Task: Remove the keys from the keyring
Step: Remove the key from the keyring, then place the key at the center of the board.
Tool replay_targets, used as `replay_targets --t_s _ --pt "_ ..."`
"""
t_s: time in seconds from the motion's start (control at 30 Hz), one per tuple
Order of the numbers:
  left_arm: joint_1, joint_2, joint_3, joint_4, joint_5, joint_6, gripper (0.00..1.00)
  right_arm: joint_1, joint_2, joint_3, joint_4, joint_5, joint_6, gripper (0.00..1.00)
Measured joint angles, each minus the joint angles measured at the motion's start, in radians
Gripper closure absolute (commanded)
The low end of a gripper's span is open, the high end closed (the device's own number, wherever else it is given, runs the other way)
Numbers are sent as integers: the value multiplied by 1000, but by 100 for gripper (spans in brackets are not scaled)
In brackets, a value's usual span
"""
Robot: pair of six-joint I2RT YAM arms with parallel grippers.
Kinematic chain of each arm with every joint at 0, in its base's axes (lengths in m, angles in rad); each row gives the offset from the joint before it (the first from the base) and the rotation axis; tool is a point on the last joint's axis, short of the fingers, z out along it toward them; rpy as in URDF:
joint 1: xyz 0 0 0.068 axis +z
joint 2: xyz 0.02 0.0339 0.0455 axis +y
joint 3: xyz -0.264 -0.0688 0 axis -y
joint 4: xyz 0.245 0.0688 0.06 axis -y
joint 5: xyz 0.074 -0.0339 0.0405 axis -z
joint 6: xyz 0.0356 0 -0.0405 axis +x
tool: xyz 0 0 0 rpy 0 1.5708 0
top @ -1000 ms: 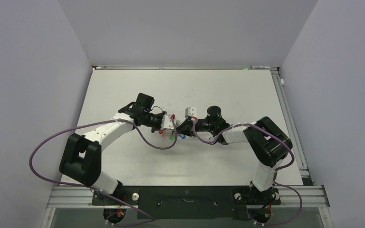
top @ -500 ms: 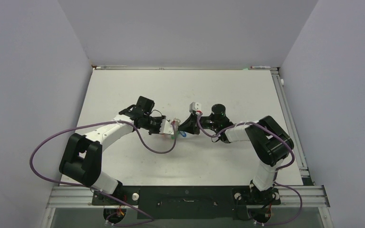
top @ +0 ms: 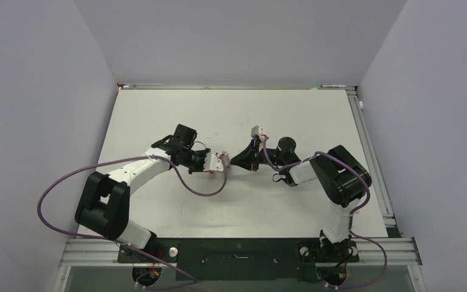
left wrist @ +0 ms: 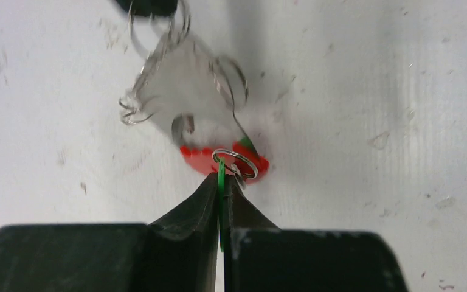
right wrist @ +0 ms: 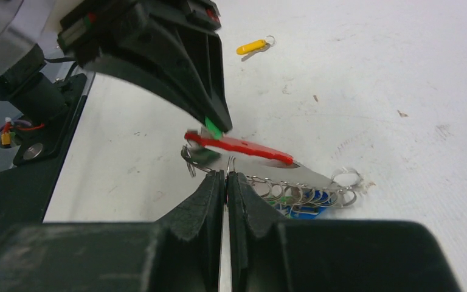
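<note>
The keyring is a thin silver wire loop (left wrist: 234, 109) with a red curved strap (right wrist: 237, 145), stretched between my two grippers above the table. Several small split rings (right wrist: 298, 193) hang on it, with blue tags (right wrist: 307, 208) under them. My left gripper (left wrist: 224, 178) is shut on a green key tag (left wrist: 220, 167), beside a small split ring (left wrist: 236, 162) at the red strap (left wrist: 197, 159). My right gripper (right wrist: 225, 174) is shut on the wire loop at its near end. In the top view the left gripper (top: 223, 160) and the right gripper (top: 234, 162) almost touch tip to tip.
One loose key with a yellow tag (right wrist: 252, 47) lies on the white table (top: 292, 109) beyond the left gripper. Grey walls stand round the table on three sides. The arms' purple cables loop over the near half of the table.
The right wrist has swung back and to the right while its fingertips stay at the ring. The coloured tags that hung below the grippers in the top view no longer show there.
</note>
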Motion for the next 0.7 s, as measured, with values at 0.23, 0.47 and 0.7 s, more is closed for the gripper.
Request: replay_targets --t_s 0.23,0.47,0.7 --pt "199 -34 43 -41 -79 -151 100 -54 -50 -3 -181 5 -114 95" --pt "270 0 68 -81 -255 -326 100 -62 -80 -3 -277 8 -154 95" --pt "363 249 226 -163 -296 -504 100 -66 -87 1 -326 8 -146 95"
